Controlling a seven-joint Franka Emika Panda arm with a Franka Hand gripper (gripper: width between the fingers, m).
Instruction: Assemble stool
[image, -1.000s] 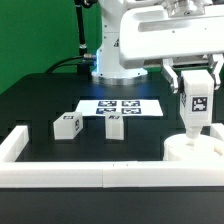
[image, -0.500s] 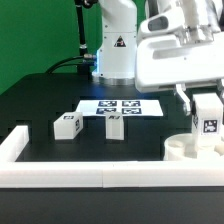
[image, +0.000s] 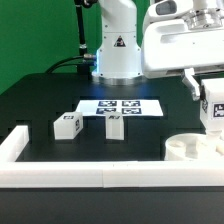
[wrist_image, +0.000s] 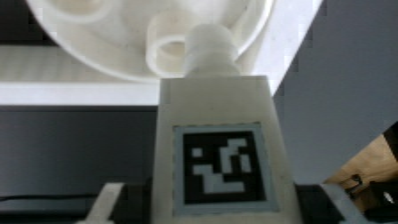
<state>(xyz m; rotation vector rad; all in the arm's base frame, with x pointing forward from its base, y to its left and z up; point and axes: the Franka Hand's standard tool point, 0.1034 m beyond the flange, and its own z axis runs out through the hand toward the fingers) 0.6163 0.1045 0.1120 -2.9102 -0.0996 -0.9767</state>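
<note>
**Leg's come off the seat, not in yet**

The gripper (image: 208, 95) is clamped on one stool leg (image: 213, 112). It's holding the leg upright in the air at the exterior view's right edge, partly cut off by the frame. A second ago that leg sat right over the seat, and since then it's slid right and down. My guess is a re-aim rather than an insertion, so I'd count zero legs attached.

Biggest thing down: the white border rail (image: 60, 176) runs along the front. The round seat (image: 190, 148) sits just behind it at the exterior view's lower right. The marker board (image: 120, 106) lies mid-table. Near it, a spare leg (image: 68, 125) and a second spare leg (image: 116, 126) sit untouched.

Only the wrist view shows the held leg's peg (wrist_image: 199, 45) lined up just beside a hole (wrist_image: 166, 45) in the seat. I can't tell if they touch. The spare legs only show up in the exterior view.
</note>
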